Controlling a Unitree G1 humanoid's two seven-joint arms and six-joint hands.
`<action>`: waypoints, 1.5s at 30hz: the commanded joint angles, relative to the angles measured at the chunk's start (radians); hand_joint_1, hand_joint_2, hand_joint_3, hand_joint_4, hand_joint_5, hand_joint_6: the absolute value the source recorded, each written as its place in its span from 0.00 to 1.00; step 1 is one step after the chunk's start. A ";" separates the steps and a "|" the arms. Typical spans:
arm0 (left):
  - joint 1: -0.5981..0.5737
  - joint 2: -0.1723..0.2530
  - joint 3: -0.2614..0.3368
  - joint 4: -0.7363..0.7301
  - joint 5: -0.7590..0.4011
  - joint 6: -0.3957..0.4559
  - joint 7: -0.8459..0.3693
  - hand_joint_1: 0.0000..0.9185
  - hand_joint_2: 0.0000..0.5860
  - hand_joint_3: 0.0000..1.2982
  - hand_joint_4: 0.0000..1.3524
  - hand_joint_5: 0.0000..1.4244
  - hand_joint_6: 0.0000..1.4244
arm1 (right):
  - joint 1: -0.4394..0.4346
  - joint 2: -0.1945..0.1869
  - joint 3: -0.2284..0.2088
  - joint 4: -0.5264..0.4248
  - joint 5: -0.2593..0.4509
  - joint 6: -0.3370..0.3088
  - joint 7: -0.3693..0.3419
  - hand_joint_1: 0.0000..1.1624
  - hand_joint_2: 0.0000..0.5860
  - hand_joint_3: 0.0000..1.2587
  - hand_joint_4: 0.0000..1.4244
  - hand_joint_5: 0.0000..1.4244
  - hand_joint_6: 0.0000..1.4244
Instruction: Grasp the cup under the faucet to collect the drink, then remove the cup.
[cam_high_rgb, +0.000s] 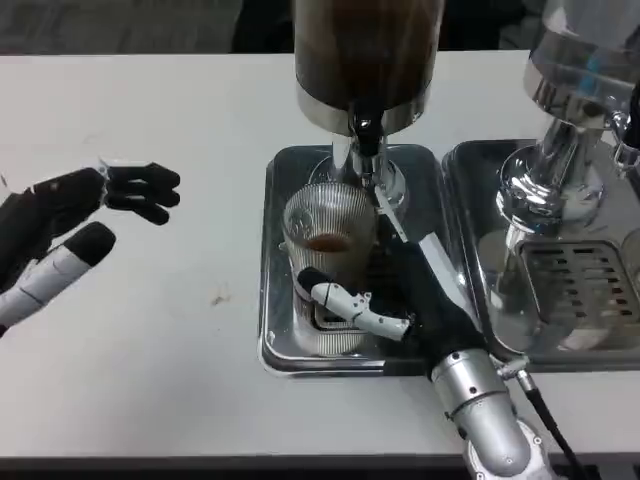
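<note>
You're looking at the left hand (70, 225) at the left edge of the frame: its fingers are showing mostly black, with one thick finger in white ending in a rounded black tip. At lower right, the right hand (400, 300) is showing a black body with a white strip along its back and a white segmented finger tipped in black. Its forearm (480, 415) is gleaming ribbed silver, with a black cable (545, 420) trailing beside it.

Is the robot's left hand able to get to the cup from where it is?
Probably yes. The left hand hovers open over bare table, nothing between it and the cup. But the right hand is already open at the cup on the other side.
</note>
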 joint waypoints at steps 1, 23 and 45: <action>0.004 0.023 0.002 -0.010 -0.005 0.011 -0.005 0.05 0.16 0.33 0.31 0.32 0.19 | -0.025 0.021 0.013 0.073 -0.004 -0.027 -0.005 0.56 0.36 0.00 0.00 0.00 0.00; 0.021 0.037 0.000 -0.012 -0.003 0.023 -0.009 0.01 0.16 0.33 0.33 0.34 0.21 | -0.066 0.101 -0.018 0.264 0.008 -0.147 -0.153 0.59 0.35 0.06 0.16 0.21 0.22; 0.049 0.047 -0.004 -0.038 0.002 0.039 -0.013 0.00 0.12 0.33 0.34 0.34 0.21 | -0.034 0.120 -0.005 0.277 -0.056 -0.190 -0.379 0.63 0.36 0.22 0.34 0.41 0.48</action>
